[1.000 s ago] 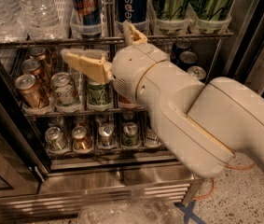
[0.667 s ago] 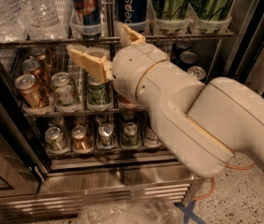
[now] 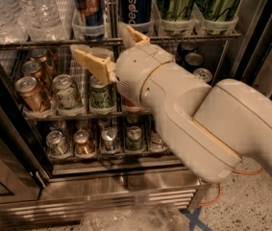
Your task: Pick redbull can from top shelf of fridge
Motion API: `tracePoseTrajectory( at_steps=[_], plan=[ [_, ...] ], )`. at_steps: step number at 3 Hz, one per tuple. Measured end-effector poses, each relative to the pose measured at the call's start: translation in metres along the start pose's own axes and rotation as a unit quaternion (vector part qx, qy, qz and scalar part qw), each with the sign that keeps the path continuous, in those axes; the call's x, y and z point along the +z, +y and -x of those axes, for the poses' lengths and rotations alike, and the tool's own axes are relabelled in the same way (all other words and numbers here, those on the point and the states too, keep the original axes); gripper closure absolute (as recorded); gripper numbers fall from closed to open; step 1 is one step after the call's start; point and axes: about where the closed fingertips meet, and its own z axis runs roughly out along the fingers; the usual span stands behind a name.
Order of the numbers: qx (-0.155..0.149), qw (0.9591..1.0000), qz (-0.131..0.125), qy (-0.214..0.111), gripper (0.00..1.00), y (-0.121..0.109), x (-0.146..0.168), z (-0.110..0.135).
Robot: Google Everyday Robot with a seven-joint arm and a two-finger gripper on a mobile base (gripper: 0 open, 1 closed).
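The redbull can [image 3: 88, 6] stands in a clear cup on the top shelf [image 3: 54, 43] of the open fridge [image 3: 126, 186], left of the wider blue Pepsi can [image 3: 135, 4]. Only its lower body shows; its top is cut off by the frame. My gripper [image 3: 99, 41] is open and empty, just below and in front of the shelf's front edge. One finger [image 3: 90, 59] points left under the redbull can, the other [image 3: 131, 32] sits below the Pepsi can.
Water bottles [image 3: 27, 8] stand left on the top shelf, tall green cans [image 3: 198, 4] at the right. Short cans [image 3: 66, 90] fill the two racks below. The glass door [image 3: 1, 143] stands open at the left. A crumpled plastic bag [image 3: 135, 218] lies on the floor.
My gripper has barely moved, still close to the top shelf's front edge. It stays open.
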Motion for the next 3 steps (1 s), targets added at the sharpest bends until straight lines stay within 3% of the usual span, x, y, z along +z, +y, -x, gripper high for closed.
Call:
tracePoseTrajectory(
  at_steps=[2,3],
  plan=[
    [0.002,0.9999,-0.011,-0.005,0.25,-0.021,0.008,0.006],
    [-0.004,1.0,-0.004,-0.004,0.25,-0.02,0.02,0.004]
  ],
)
